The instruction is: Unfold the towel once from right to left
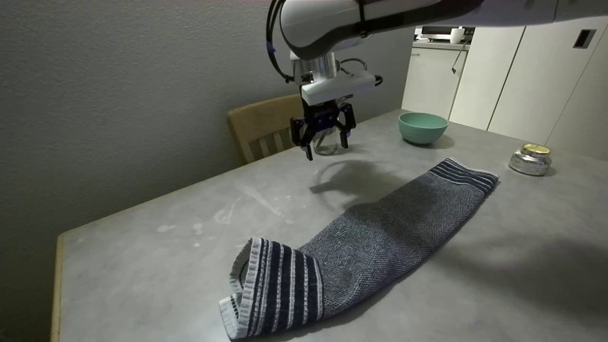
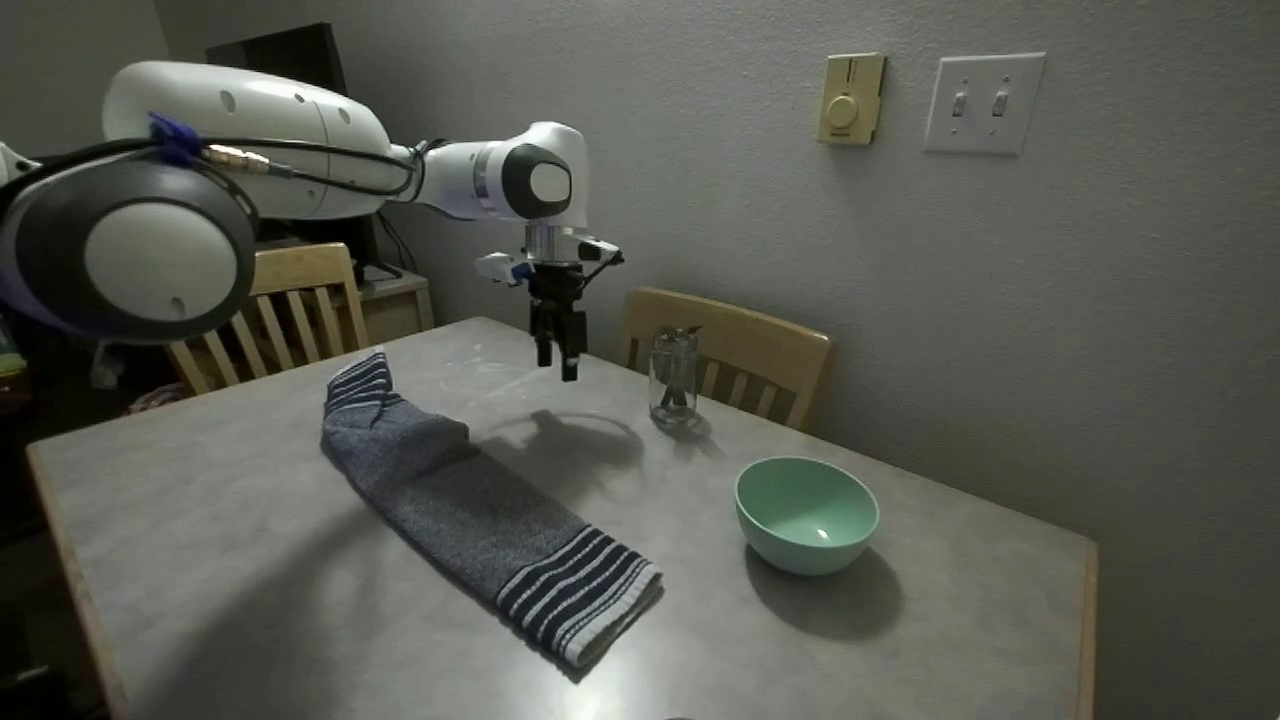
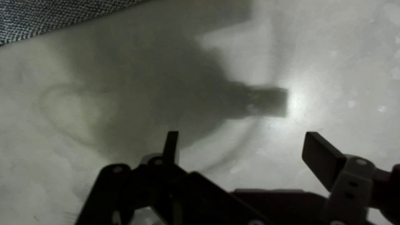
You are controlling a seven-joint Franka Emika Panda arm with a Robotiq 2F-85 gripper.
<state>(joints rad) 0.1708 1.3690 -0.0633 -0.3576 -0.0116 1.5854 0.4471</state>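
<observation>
Grey textured wall [image 2: 1150,300] rises behind a pale table [image 1: 142,275], and on it, in an exterior view, hang a beige control box [image 2: 851,98] with a round dial and a white switch plate [image 2: 985,103] with two toggles; any markings on the box are too small to read. Near a wooden chair [image 2: 745,325], by the table's edge, stands a clear glass jar [image 2: 657,385] holding slender dark pieces too blurred to name. Apart from it sits a teal bowl [image 2: 800,558], upright, its glossy inside catching a spot of light. To the right of the bowl, in an exterior view, is a squat silvery jar [image 1: 529,165] with a yellow top [image 1: 536,149]; whether it carries a label, and what it holds, cannot be told. Farther back, a white cup [image 1: 457,35] stands on a counter [image 1: 434,46]. Stretched lengthwise across the table lies the blue-grey towel [image 1: 380,242], one striped end flat near the bowl, the opposite striped end lifted in a loose, open curl. Above the tabletop, beside the towel and clear of it, hangs the gripper [image 1: 327,151], jaws spread wide; the wrist view catches a patch of the towel's weave in its top corner.
</observation>
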